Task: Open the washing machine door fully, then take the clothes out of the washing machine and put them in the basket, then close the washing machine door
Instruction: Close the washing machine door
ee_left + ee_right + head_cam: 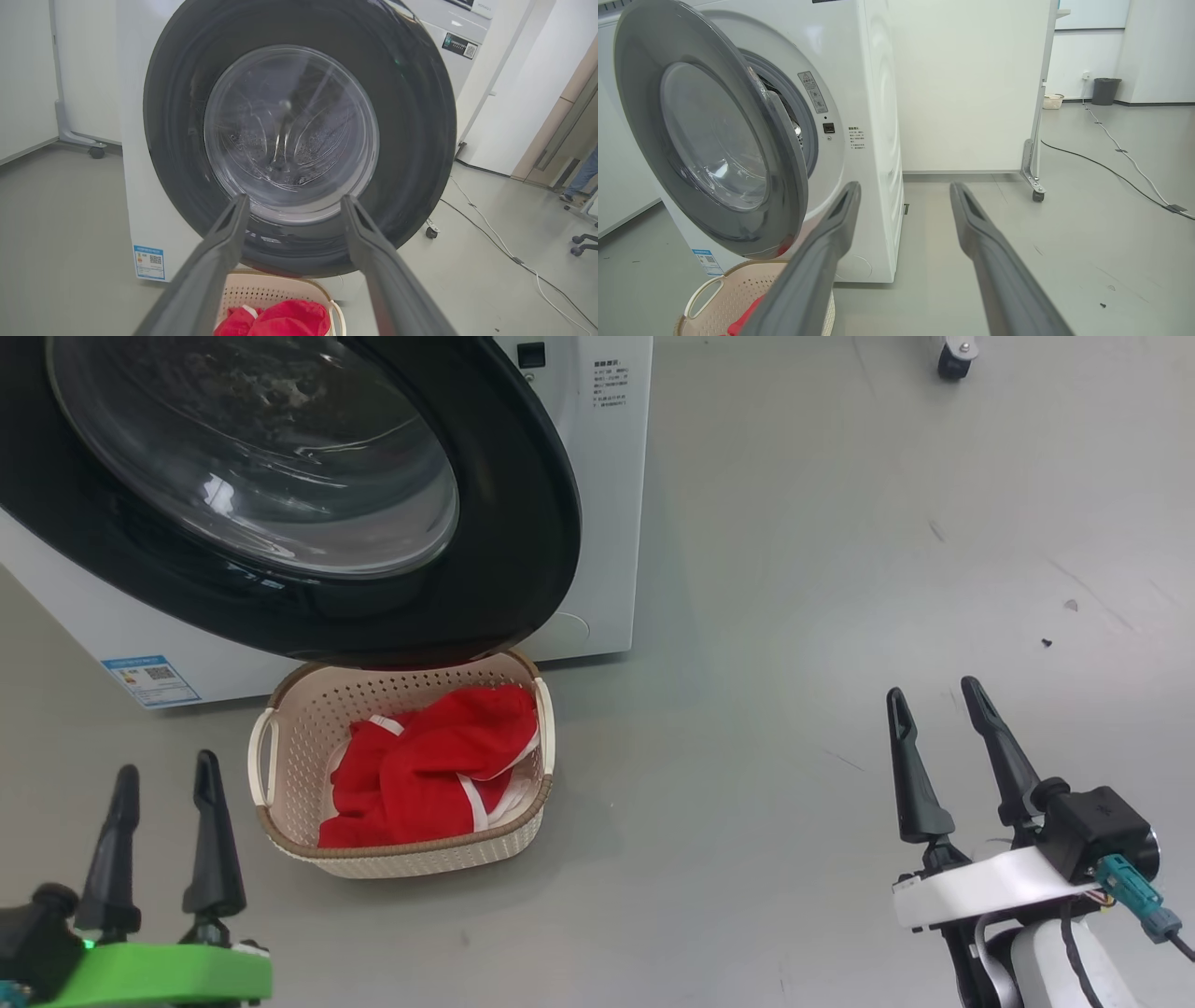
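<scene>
clothes point(429, 756) in basket point(308, 709), just right of left fingers point(213, 840). door point(523, 523) ajar straight ahead of them, well left of right fingers point(920, 784). both pairs spread, empty. unloading looks done; door closing remains.

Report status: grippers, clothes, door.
Open and empty: left gripper, right gripper, clear of the washing machine. Red clothes in basket; door ajar, not yet closed. Basket sits under door's lower edge.
</scene>
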